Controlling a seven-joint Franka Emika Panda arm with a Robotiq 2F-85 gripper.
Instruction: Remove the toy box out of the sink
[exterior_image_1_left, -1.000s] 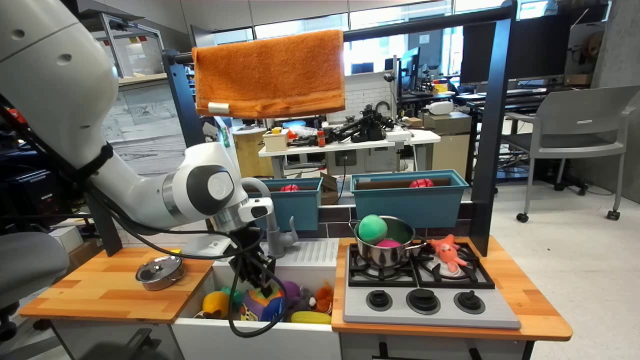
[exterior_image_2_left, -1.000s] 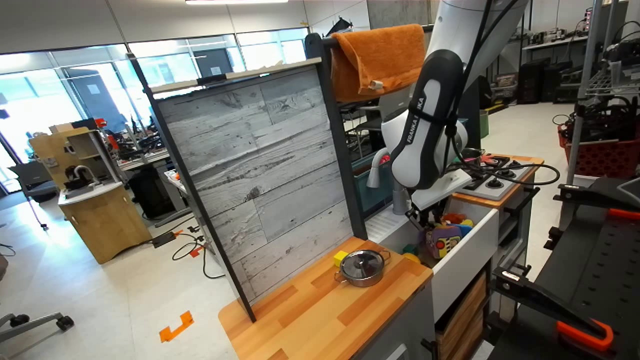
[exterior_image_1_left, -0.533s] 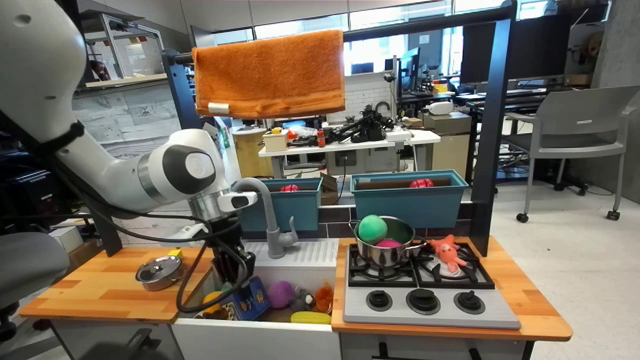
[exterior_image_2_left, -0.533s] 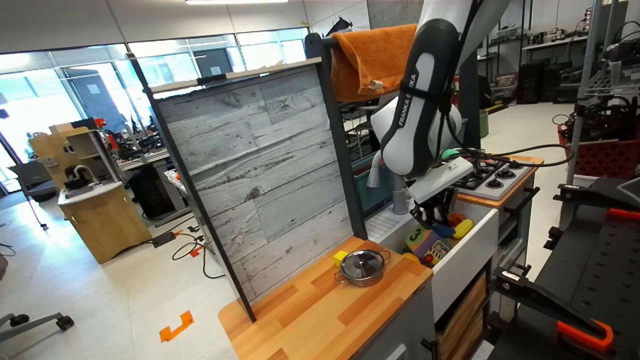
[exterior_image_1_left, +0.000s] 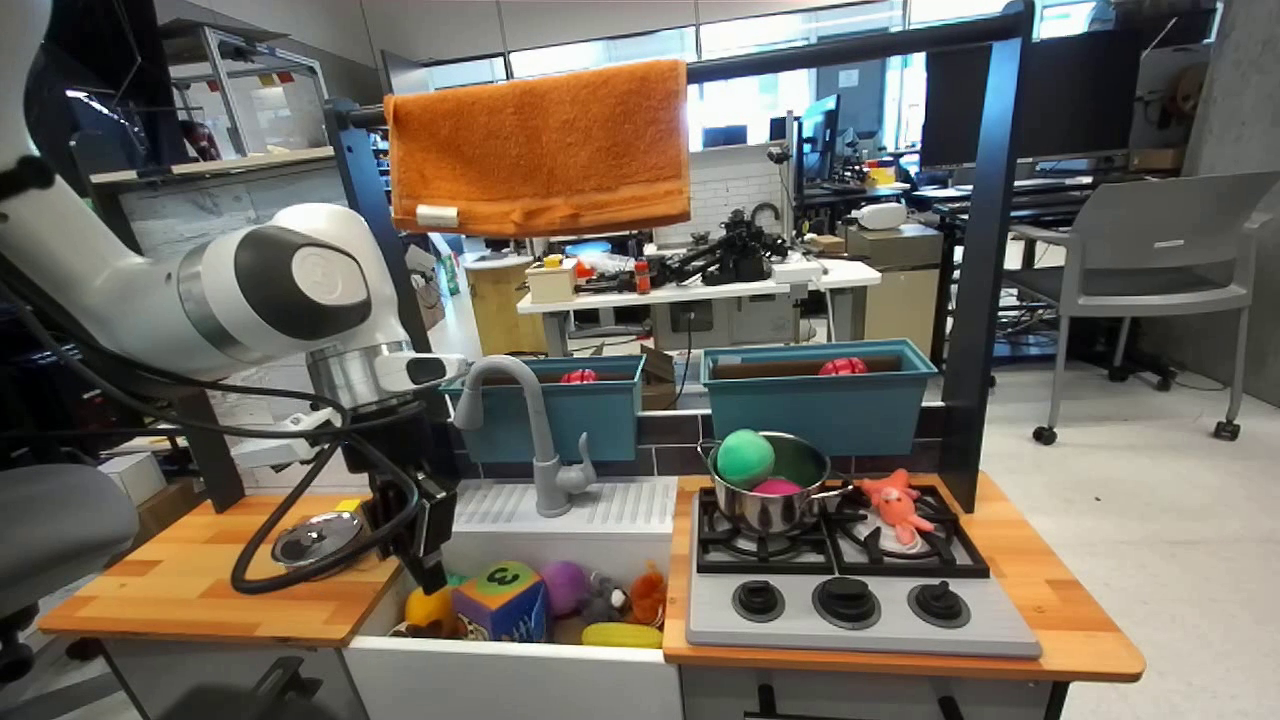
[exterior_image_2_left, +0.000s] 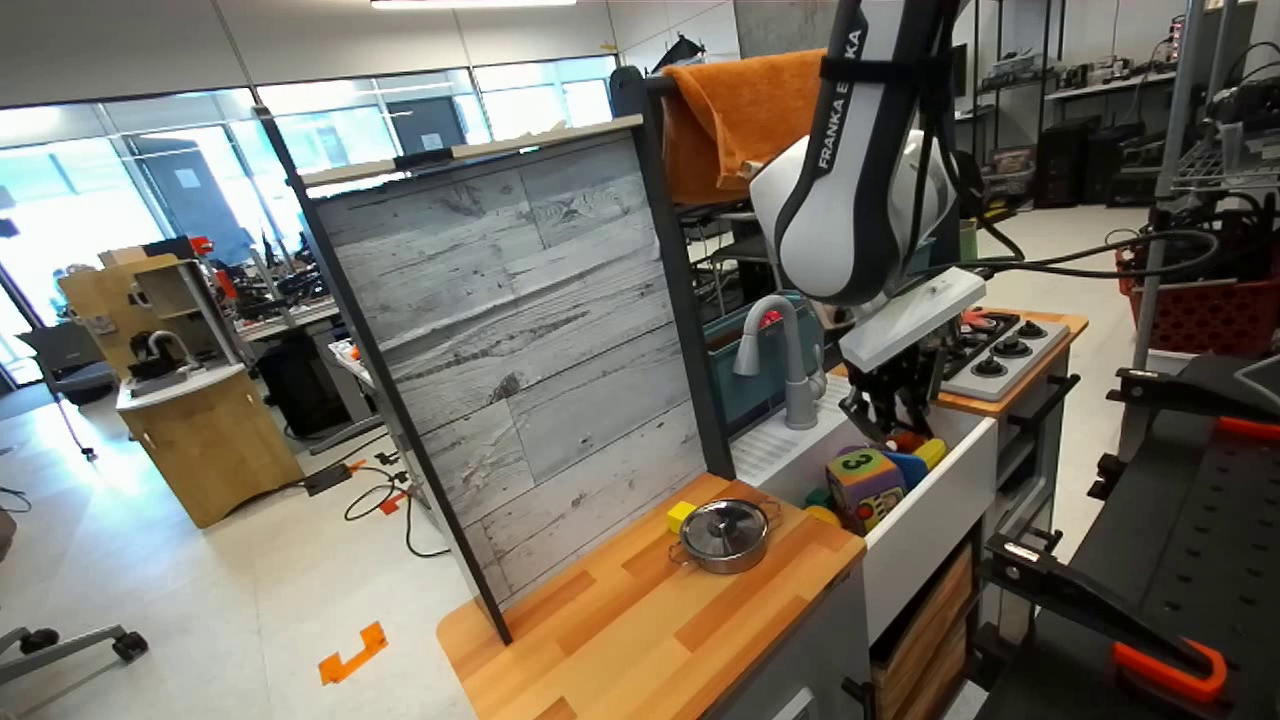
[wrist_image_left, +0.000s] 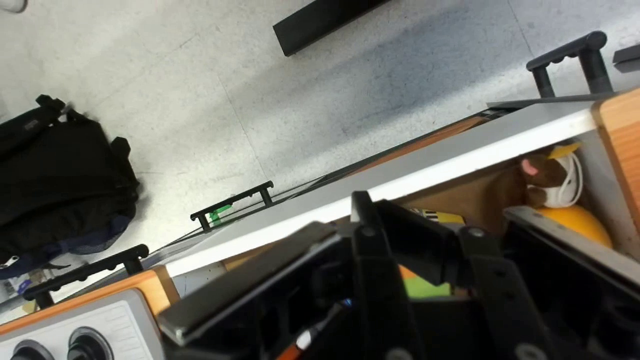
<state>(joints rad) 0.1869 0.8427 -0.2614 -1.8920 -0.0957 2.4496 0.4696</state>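
Observation:
The toy box (exterior_image_1_left: 503, 605) is a cube with a green top marked with a dark 3 and purple and blue sides. It sits upright in the white sink (exterior_image_1_left: 510, 680) among other toys. It also shows in an exterior view (exterior_image_2_left: 868, 487); the wrist view has only a green-orange part of it (wrist_image_left: 425, 287) behind the fingers. My gripper (exterior_image_1_left: 431, 575) hangs above the sink's left part in that exterior view, up and left of the box and apart from it. In the wrist view the fingertips (wrist_image_left: 372, 200) come together with nothing seen between them.
Yellow (exterior_image_1_left: 430, 607), purple (exterior_image_1_left: 565, 587) and orange (exterior_image_1_left: 648, 595) toys lie in the sink. A grey faucet (exterior_image_1_left: 553, 490) stands behind it. A lidded pan (exterior_image_2_left: 725, 537) is on the wooden counter. The stove (exterior_image_1_left: 860, 610) holds a pot (exterior_image_1_left: 770, 510). My black cable loops near the counter.
My gripper has risen and moved left in an exterior view, away from the box. The box was tilted at the gripper half a second ago and now rests upright in the sink.

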